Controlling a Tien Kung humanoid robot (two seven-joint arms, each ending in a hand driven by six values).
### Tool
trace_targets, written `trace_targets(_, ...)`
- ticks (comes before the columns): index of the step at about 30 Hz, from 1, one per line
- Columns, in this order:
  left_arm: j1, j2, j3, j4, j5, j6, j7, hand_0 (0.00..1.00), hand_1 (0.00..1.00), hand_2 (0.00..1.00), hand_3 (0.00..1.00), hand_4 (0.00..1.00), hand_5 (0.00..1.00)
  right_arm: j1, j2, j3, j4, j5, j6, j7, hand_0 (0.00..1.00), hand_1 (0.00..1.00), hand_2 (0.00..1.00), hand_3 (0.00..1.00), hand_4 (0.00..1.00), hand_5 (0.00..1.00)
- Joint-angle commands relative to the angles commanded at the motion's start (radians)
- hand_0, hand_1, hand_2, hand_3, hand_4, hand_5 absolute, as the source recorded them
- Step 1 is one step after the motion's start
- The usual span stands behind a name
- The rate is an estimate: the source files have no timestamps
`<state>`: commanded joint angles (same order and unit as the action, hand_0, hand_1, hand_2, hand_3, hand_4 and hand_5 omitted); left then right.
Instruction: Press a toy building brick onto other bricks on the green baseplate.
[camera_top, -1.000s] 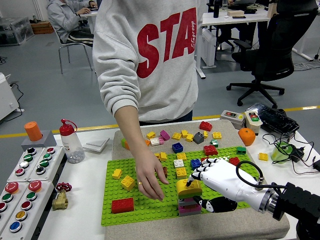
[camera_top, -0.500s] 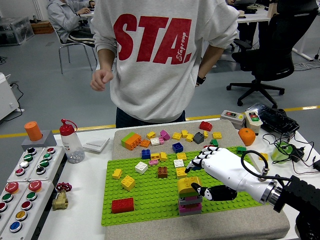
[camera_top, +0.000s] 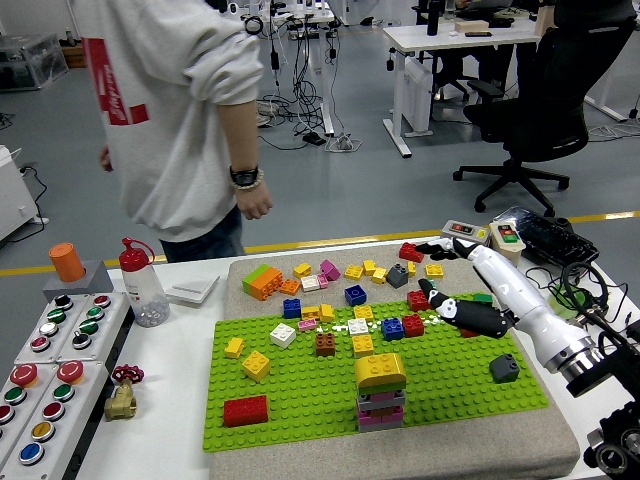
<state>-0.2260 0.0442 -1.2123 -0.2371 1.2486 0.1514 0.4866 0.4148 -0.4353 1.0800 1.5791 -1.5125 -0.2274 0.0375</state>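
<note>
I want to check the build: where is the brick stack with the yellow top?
In the head view, the stack stands near the green baseplate's front edge, centre-right, red brick to its left.

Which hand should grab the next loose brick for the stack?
Right. The right robot hand is open over the loose bricks at the baseplate's far edge; no left arm shows in this view.

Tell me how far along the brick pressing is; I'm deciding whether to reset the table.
Looks done: a yellow brick sits atop the small stack on the green baseplate. In hand: nothing; the right hand hangs over the baseplate's far right, fingers spread. The person stands away at the far left. Left: nothing obvious, unless more loose bricks follow.
</note>
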Motion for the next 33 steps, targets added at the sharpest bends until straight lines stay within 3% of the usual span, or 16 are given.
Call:
trace_targets(7, 0.003, -0.007, -0.004, -0.002, 0.008, -0.001, 0.005, 0.623, 0.589, 0.593, 0.430, 0.298, 0.943, -0.040, 0.056, 0.155, -0.060, 0.272, 0.043, -0.003, 0.797, 0.782, 0.797, 0.785, 0.544, 0.385)
trace_targets(12, 0.007, -0.016, -0.004, -0.003, 0.011, -0.002, 0.008, 0.626, 0.589, 0.598, 0.438, 0.298, 0.943, -0.068, 0.086, 0.216, -0.082, 0.458, 0.084, -0.004, 0.802, 0.787, 0.802, 0.788, 0.538, 0.387)
trace_targets(20, 0.016, -0.027, -0.001, -0.005, 0.014, -0.017, 0.014, 0.627, 0.595, 0.604, 0.444, 0.298, 0.942, -0.123, 0.130, 0.237, -0.088, 0.749, 0.146, -0.023, 0.806, 0.788, 0.801, 0.781, 0.537, 0.387)
trace_targets(33, 0.020, -0.025, -0.012, -0.007, 0.033, -0.019, 0.020, 0.627, 0.595, 0.603, 0.441, 0.298, 0.942, -0.160, 0.148, 0.258, -0.077, 1.209, 0.185, -0.027, 0.805, 0.786, 0.800, 0.777, 0.520, 0.417)
